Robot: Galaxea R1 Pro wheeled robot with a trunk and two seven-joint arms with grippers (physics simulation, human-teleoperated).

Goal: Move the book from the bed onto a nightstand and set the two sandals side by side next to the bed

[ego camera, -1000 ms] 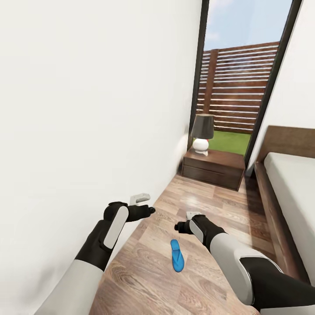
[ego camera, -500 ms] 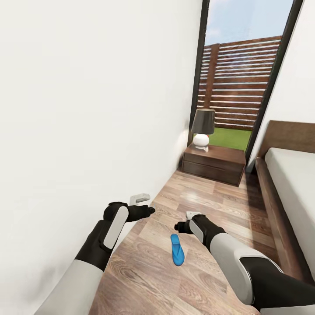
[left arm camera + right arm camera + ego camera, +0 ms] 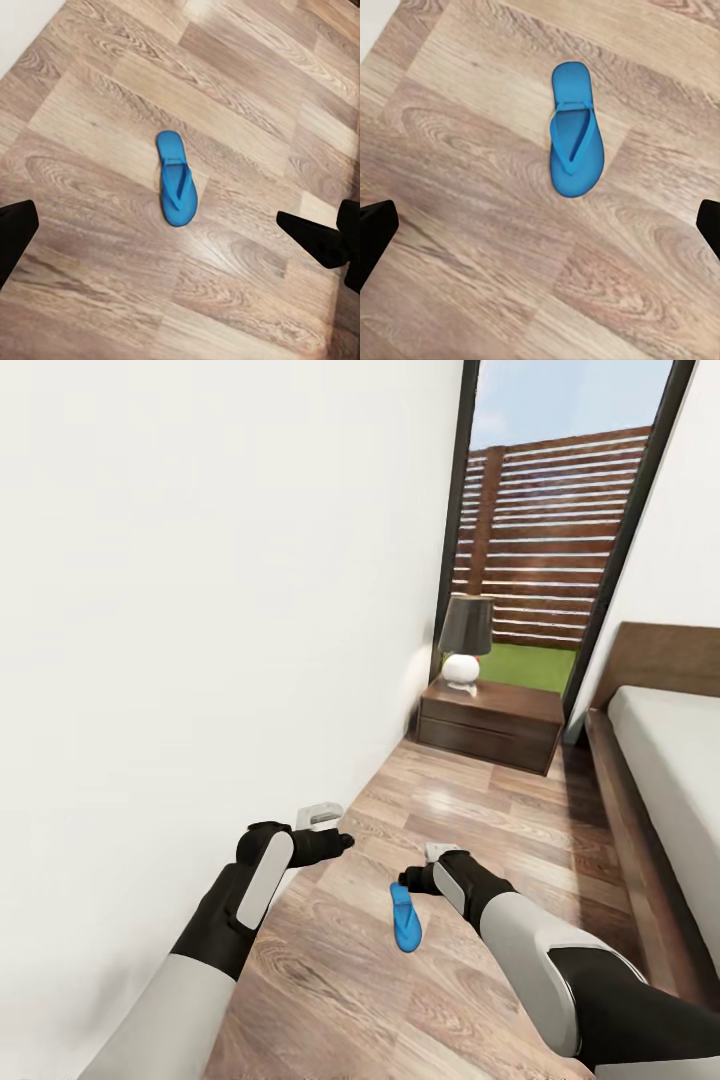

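Blue sandal (image 3: pixel 405 918) flat on wood floor (image 3: pixel 480 820), between left gripper (image 3: pixel 345 841) and right gripper (image 3: pixel 404 878), both spread wide, grasping nothing.

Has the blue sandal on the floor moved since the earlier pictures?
No. The blue sandal lies on the same floor planks; its shift in the head view matches that of the nightstand, so the camera moved.
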